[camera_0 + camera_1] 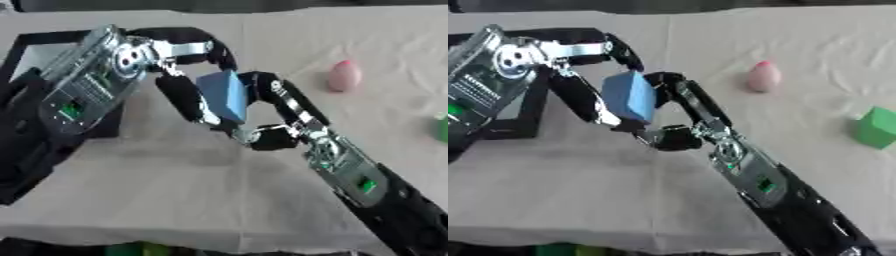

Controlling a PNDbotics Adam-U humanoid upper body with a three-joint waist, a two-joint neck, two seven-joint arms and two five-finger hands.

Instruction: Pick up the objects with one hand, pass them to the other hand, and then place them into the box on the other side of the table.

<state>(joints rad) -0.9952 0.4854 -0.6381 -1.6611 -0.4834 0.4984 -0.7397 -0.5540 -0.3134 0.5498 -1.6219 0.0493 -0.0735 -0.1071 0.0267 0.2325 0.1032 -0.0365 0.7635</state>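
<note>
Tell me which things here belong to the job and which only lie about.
Job: blue block, held between left hand and right hand; black box.
Lying about: pink object; green block; cloth.

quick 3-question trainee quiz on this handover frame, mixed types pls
1. True or false: the blue block rests on the table.
2. Which loose item lies nearer the robot's right edge: A) pink object B) green cube?
3. On which side of the robot does the black box sit?

Key: 1 false, it is held up between the left hand and right hand; 2 B; 3 its left.
</note>
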